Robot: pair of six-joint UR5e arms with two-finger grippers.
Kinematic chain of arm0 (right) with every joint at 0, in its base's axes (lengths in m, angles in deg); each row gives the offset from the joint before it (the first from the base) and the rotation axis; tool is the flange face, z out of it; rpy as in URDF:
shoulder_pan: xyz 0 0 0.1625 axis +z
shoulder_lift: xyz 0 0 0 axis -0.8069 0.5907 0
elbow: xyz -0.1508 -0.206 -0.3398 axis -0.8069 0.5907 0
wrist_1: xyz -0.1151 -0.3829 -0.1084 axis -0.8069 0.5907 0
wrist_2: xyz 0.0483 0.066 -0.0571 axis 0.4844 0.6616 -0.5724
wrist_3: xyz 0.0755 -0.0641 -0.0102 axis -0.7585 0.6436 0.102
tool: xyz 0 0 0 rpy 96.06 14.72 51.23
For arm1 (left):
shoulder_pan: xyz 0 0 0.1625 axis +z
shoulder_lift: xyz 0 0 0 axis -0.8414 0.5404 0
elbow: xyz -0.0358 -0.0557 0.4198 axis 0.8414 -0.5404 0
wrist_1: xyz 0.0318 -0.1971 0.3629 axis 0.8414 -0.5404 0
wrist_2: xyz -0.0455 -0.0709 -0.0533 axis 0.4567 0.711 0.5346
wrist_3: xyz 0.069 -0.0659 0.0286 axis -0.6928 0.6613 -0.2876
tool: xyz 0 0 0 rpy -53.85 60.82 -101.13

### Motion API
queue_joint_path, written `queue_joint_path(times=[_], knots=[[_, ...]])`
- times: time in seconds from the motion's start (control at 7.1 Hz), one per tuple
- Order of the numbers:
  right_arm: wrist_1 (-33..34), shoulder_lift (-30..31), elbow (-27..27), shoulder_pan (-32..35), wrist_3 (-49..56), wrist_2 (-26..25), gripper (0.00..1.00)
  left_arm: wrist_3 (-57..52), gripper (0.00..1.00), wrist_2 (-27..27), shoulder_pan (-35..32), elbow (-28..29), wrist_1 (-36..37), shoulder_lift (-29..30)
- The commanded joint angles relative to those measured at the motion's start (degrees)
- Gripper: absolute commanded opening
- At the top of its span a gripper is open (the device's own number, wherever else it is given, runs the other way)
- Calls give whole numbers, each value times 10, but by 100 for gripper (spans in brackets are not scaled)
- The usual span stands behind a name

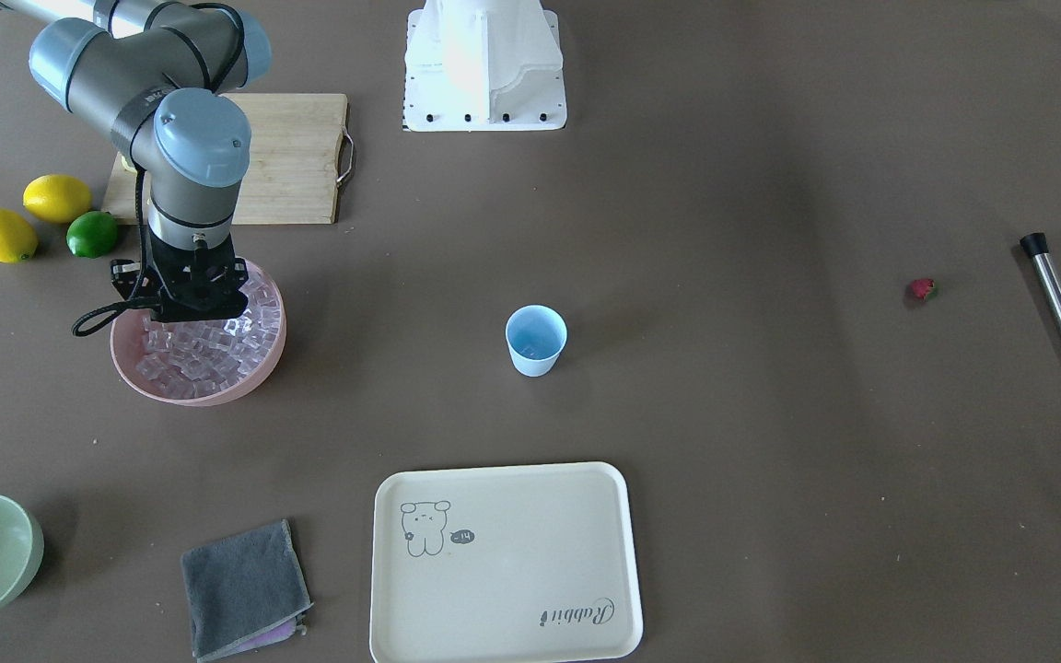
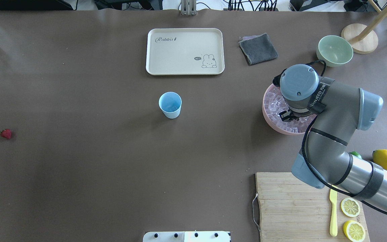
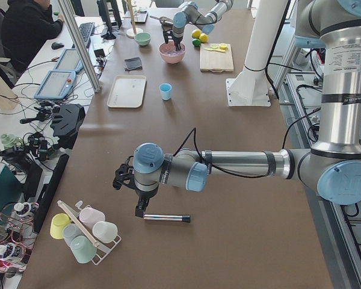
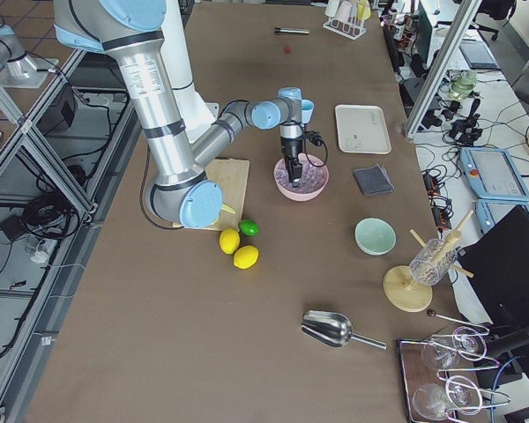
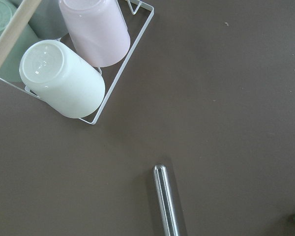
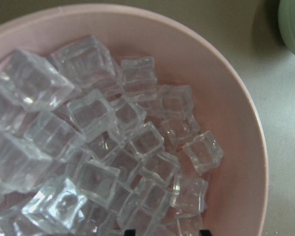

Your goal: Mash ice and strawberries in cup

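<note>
The brown surface is taken in first, with the tray laid near its edge. The board is seen just behind the pink bowl. The right hand is held down in that bowl, fingers spread over the ice. The left hand is hung over the rod; its grip is open and empty. The cup is stood upright mid-surface, well apart from the bowl. The strawberry is spotted far off, near the rod.

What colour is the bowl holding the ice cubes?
Pale pink; the round bowl shows best in the right wrist view.
</note>
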Motion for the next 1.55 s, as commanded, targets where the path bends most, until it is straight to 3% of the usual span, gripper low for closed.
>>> queue_joint_path(times=[0.0,0.28,0.56,0.85,0.99,1.13,1.41], knots=[[0,1,2,-9,0,-1,47,0,99,0,0,0,0,1],[-1,-3,7,-11,1,-1,39,0,99,-1,0,4,0,1],[-1,-5,8,-4,9,-1,14,0,99,-1,1,4,0,1],[0,-6,4,0,11,1,10,0,99,-1,0,30,-29,6],[1,-7,3,5,13,2,21,0,99,-1,0,39,-40,7],[-2,-8,1,13,52,5,54,0,99,-1,0,38,-40,6],[-6,-7,-4,17,65,18,56,2,99,0,0,35,-40,6]])
